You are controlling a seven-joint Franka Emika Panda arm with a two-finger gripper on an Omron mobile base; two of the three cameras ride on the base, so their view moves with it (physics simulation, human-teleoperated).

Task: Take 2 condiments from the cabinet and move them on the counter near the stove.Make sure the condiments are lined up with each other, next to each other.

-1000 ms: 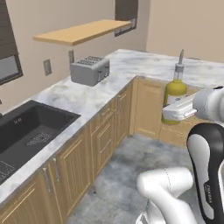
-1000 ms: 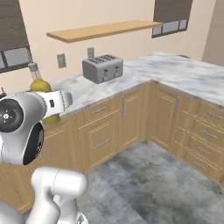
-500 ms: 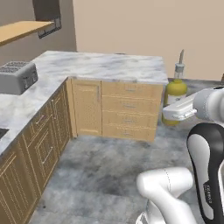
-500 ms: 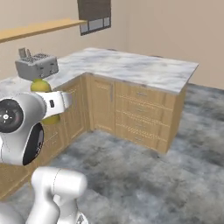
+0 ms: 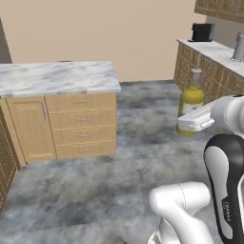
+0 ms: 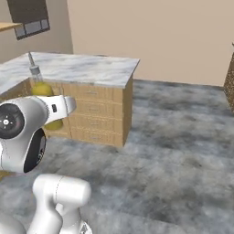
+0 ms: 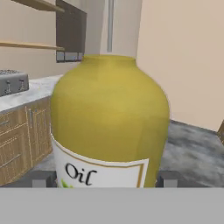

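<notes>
I carry a yellow oil bottle across the kitchen floor, held upright in the gripper, its two fingertips pressed against either side of the bottle's lower body, just at the white "Oil" label. The bottle's long axis stands vertical, its thin pourer top pointing at the ceiling and its belly sitting directly in front of the hand, right against the camera. From the right base camera the same bottle peeks out above the white wrist, in front of the marble counter. That counter lies to my front-left, well apart from the arm, with light-wood drawers beneath it and open grey floor between us. In the hand camera I see a toaster on a stretch of counter and a wooden shelf above it, off to the left of the bottle. No stove appears in these views, so I judge the carry is mid-way: one bottle in hand, none yet set down. The next move, as I read it, depends on bringing the base round until the stove-side counter sits ahead of the upright bottle.
</notes>
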